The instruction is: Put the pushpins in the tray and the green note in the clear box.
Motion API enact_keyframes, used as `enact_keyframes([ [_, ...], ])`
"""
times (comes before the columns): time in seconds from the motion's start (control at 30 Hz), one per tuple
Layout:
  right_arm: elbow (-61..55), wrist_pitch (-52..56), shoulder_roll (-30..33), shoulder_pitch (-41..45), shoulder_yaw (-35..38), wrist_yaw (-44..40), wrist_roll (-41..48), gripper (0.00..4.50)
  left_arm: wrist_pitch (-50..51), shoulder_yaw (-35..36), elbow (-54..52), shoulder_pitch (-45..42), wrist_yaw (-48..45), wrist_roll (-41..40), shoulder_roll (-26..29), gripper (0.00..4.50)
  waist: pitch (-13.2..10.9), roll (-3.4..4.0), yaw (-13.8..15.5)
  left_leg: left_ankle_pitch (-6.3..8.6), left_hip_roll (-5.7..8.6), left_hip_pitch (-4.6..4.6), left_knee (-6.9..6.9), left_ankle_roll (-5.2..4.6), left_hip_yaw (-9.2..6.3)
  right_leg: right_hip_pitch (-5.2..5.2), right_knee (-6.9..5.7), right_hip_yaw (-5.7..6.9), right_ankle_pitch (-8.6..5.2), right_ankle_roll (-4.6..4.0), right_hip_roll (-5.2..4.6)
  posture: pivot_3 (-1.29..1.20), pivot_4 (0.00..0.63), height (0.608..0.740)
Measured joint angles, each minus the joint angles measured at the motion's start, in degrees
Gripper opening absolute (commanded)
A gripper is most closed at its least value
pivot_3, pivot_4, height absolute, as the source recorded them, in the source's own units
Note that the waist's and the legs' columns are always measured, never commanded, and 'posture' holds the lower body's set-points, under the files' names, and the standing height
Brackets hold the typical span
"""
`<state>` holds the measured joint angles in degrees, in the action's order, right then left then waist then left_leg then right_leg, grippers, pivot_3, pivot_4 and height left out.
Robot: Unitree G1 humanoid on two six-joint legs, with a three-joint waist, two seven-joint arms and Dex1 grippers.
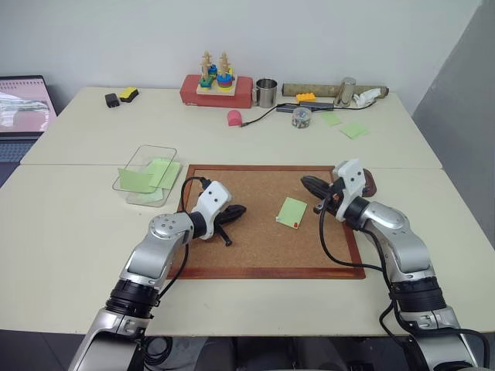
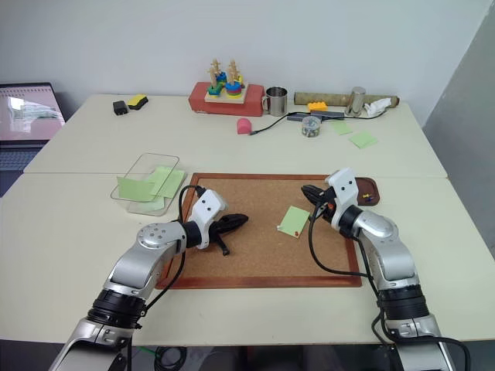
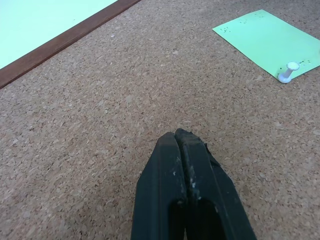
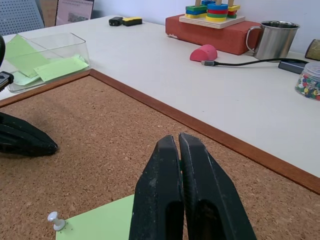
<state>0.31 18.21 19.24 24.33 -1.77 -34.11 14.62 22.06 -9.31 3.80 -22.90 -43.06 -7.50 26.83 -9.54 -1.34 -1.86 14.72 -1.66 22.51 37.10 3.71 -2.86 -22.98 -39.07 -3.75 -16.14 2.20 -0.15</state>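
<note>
Left eye view: flat light green square note (image 1: 292, 212) pinned by two tiny pushpins (image 1: 297, 225) toward cork board's (image 1: 255, 255) right edge; left gripper (image 1: 237, 211) and right gripper (image 1: 308, 184) both pressed together, empty. Transparent plastic box (image 1: 145, 175) beside board's left edge, dark reddish-brown tray (image 2: 370, 182) at its far right corner.

1. I see the cork board (image 1: 255, 232) as rough, speckled, matt cork inside a smooth reddish wood frame.
2. The green note (image 1: 292, 212) looks like thin matt paper, dotted with small pinholes in the left wrist view.
3. One pushpin (image 3: 287, 72) on it has a smooth, pale, slightly glossy plastic head.
4. The clear box (image 1: 147, 175) is transparent, shiny plastic.
5. The table (image 1: 69, 224) looks like a smooth, matt cream surface.
6. The mug (image 1: 266, 92) is bright, brushed metal.
7. Both grippers' fingers (image 4: 170, 200) are matt black, scuffed and dusty.
</note>
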Motion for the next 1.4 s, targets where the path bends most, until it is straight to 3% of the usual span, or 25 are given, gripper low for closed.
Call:
enact_keyframes([
  [0.17, 6.9, -0.3, -0.3, 4.3, 4.5, 8.3, -1.8, 0.04, 0.2, 0.0, -0.1, 0.0, -0.1, 0.0, 0.1, 0.00, 0.0, 0.00, 0.0, 0.00, 0.00, -0.02, 0.00, 0.00, 0.02, 0.00, 0.00, -0.02, 0.00, 0.00, 0.00, 0.00, 0.150, 0.740],
  [0.3, 21.0, -0.6, 1.1, 10.7, 10.8, 15.8, -2.6, 0.04, 0.8, -0.5, -1.0, 0.2, -0.5, 0.0, 0.5, 0.00, 0.0, 0.00, 0.0, 0.00, 0.01, -0.02, -0.04, 0.00, 0.10, -0.02, 0.03, -0.08, 0.00, -0.01, -0.02, 0.00, 0.150, 0.740],
  [0.73, 31.6, -0.6, 1.1, 13.8, 13.3, 17.5, -1.9, 0.04, 1.4, -0.4, -1.6, 0.4, -1.4, 0.0, 0.9, 0.00, 0.0, 0.05, -0.1, 0.00, 0.00, -0.01, -0.06, -0.01, 0.18, -0.06, 0.03, -0.18, 0.00, -0.01, -0.02, 0.00, 0.150, 0.740],
  [1.4, 25.9, 1.0, 2.3, 12.0, 14.1, 17.1, -1.8, 4.04, 1.4, -0.4, -2.2, 0.9, -1.4, 0.0, 0.9, 0.00, 0.0, 0.05, -0.1, 0.00, 0.00, 0.00, -0.06, -0.01, 0.18, -0.07, 0.03, -0.18, 0.00, -0.01, -0.02, 0.00, 0.150, 0.740],
])
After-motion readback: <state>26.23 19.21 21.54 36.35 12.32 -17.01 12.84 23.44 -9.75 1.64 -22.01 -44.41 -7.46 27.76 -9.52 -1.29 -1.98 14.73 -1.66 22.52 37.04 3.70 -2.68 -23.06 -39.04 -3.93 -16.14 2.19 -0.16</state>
